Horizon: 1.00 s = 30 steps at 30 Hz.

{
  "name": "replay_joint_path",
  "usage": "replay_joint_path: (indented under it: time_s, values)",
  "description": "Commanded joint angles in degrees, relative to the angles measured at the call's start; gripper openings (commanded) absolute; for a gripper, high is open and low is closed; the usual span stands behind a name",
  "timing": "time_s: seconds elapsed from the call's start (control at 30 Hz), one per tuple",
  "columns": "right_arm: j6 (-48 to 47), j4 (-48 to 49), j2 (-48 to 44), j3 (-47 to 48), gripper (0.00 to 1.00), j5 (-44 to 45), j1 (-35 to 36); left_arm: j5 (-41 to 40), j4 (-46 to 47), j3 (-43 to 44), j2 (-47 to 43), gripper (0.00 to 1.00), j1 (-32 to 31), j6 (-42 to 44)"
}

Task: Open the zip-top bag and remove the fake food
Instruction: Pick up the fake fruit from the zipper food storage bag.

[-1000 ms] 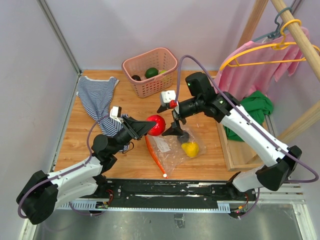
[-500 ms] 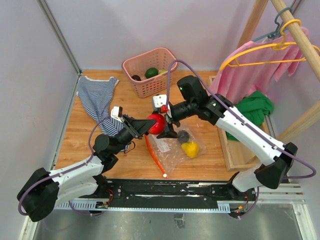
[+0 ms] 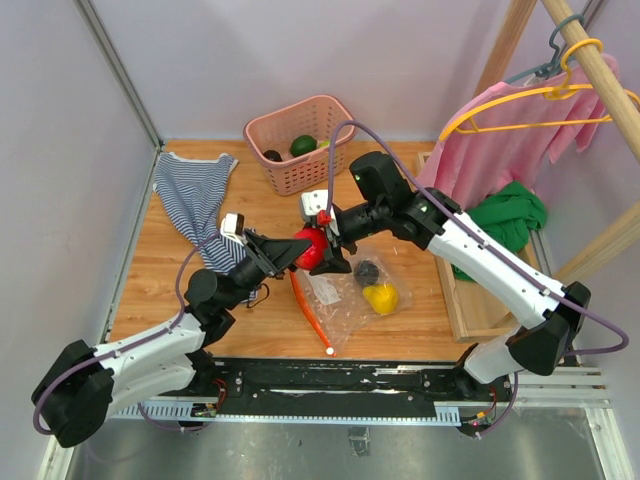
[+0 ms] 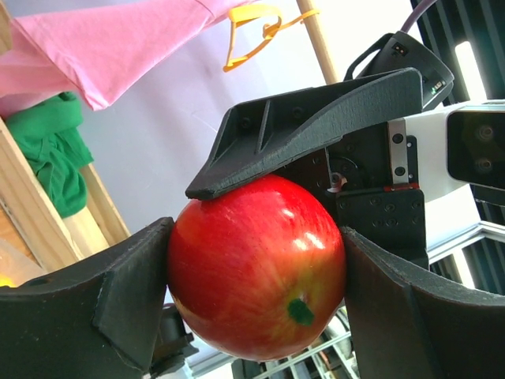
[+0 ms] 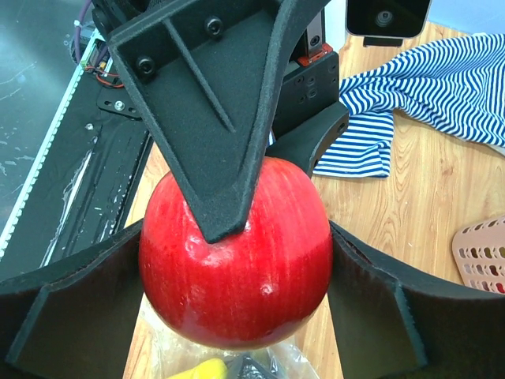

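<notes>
L gripper (image 4: 256, 268) & R gripper (image 5: 237, 260) both clamp red apple (image 3: 311, 249) over zip-top bag (image 3: 345, 296).

The apple (image 3: 312, 246) sits between left pincer (image 4: 256, 296) and right pincer (image 5: 235, 276), seemingly above the bag (image 3: 352, 298), basket (image 3: 318, 168) behind.

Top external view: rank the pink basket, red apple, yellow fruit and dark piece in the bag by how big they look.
1. pink basket
2-3. red apple and yellow fruit: look alike; the apple is raised nearer the camera and partly covered.
4. dark piece
</notes>
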Motion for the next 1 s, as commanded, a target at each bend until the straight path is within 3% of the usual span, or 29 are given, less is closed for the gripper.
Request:
replay_joint_path:
  time_s: [0.0,0.13,0.47,0.67,0.97]
  values:
    - [-0.1,-1.7,0.1,2.6,0.41,-0.4,1.0,-2.4,-2.0,-0.2,-3.5,0.86,-0.3,1.5]
    - [-0.5,-2.5,0.1,3.4,0.37,-1.2,0.9,-3.9,-7.6,-0.3,-7.4,0.99,-0.3,3.4]
    - [-0.4,-4.6,0.8,6.0,0.33,-2.7,-0.3,-5.7,-19.9,-1.1,-15.4,0.99,-0.3,7.4]
    - [-0.4,-5.2,1.3,7.6,0.32,-2.5,-2.6,-6.0,-22.7,-2.1,-21.0,0.99,-0.3,9.4]
    - [-2.0,-5.0,4.7,12.5,0.30,2.2,-5.4,-5.2,-30.4,-1.4,-27.1,0.99,-0.3,14.4]
